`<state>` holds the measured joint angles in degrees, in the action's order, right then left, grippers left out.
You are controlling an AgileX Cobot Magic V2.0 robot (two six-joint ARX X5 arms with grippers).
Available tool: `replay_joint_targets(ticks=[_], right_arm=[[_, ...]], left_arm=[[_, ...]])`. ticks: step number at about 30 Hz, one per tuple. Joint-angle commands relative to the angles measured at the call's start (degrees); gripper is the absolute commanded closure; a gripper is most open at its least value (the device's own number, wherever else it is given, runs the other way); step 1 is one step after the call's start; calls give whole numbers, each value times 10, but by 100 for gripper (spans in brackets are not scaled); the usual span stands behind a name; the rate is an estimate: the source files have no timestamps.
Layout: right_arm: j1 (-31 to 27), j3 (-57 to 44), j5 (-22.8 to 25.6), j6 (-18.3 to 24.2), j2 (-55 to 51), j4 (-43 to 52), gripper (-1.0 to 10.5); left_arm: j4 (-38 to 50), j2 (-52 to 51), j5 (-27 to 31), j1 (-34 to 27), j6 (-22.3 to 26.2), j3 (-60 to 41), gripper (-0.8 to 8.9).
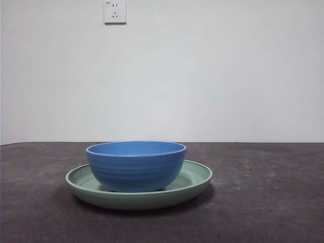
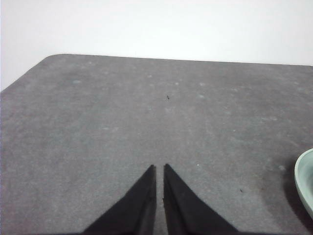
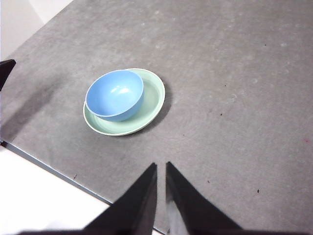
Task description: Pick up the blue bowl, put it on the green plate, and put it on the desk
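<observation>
The blue bowl [image 1: 135, 165] stands upright inside the green plate [image 1: 195, 178], which lies on the desk [image 1: 268, 202]. The right wrist view shows the bowl [image 3: 115, 94] sitting toward one side of the plate [image 3: 152, 100], well away from my right gripper [image 3: 161, 166], which is shut and empty above the desk near its edge. My left gripper [image 2: 159, 169] is shut and empty over bare desk [image 2: 122, 112]; only a sliver of the plate's rim [image 2: 305, 183] shows in that view. Neither gripper appears in the front view.
A white wall with a power socket [image 1: 115, 11] stands behind the desk. The desk's edge [image 3: 54, 169] runs close to the right gripper, with white floor beyond. A black tip of the other arm [image 3: 6, 68] shows at the picture's side edge.
</observation>
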<state>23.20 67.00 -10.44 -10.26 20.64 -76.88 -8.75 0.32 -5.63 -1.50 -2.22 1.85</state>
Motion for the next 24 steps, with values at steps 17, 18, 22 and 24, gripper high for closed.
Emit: replay_joint_targets(ticks=[17, 18, 22, 24], right_arm=[[-5, 4, 3, 5, 1, -40, 922], [-17, 1, -2, 5, 1, -40, 922], [-83, -42, -19, 11, 0, -32, 922], [-123, -90, 12, 30, -10, 28, 922]], left_arm=[[8, 0, 2, -1, 7, -12, 789], [8, 0, 2, -1, 7, -12, 789], [8, 0, 2, -1, 7, -12, 789], [8, 0, 2, -1, 7, -12, 789]])
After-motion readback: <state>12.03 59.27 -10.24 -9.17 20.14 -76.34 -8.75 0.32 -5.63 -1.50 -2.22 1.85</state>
